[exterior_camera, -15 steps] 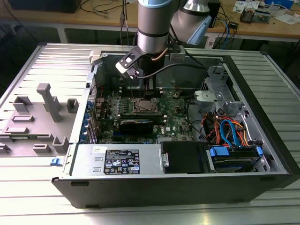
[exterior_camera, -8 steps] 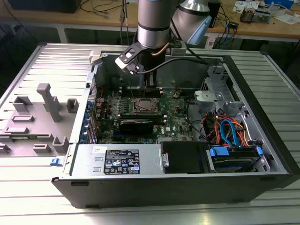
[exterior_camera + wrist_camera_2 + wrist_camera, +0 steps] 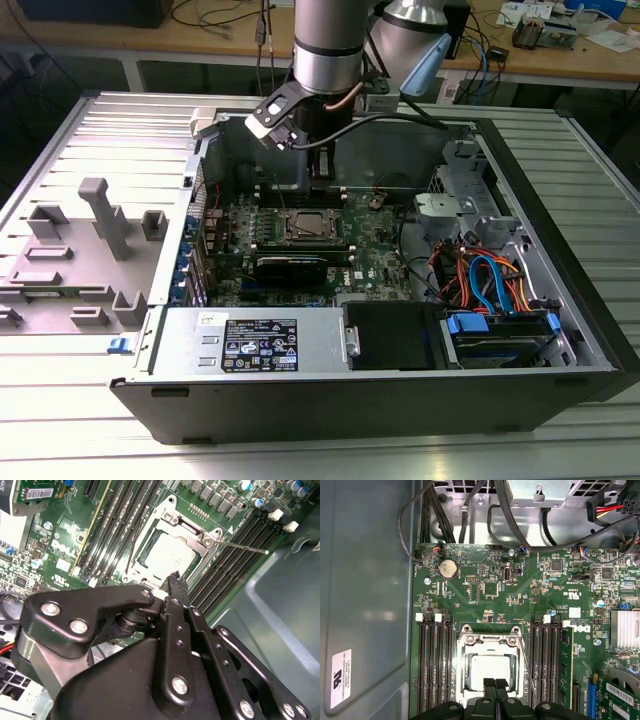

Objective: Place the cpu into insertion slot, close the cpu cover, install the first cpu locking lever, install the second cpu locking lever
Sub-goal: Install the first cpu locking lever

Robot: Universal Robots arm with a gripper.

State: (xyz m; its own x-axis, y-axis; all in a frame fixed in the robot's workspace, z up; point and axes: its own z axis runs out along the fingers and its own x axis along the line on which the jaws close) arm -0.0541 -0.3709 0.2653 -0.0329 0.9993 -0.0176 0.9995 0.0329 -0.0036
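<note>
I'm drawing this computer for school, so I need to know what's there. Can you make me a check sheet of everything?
Surface: ribbed grey metal table carrying an open black computer case.
Job's things: silvery square cpu seated on the green motherboard; silvery metal cover frame down around it; thin metal lever sticking out sideways.
Clutter: grey plastic moulded tray beside the case.
Grippers: black gripper, jaws together, at the cpu's edge.
Cables: blue, orange and red wires inside the case.
Surroundings: wooden workbench behind.

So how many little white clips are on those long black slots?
4. Two white clips sit on the memory slots one side of the cpu, two on the other side. Hidden slot ends may hold more.
</note>
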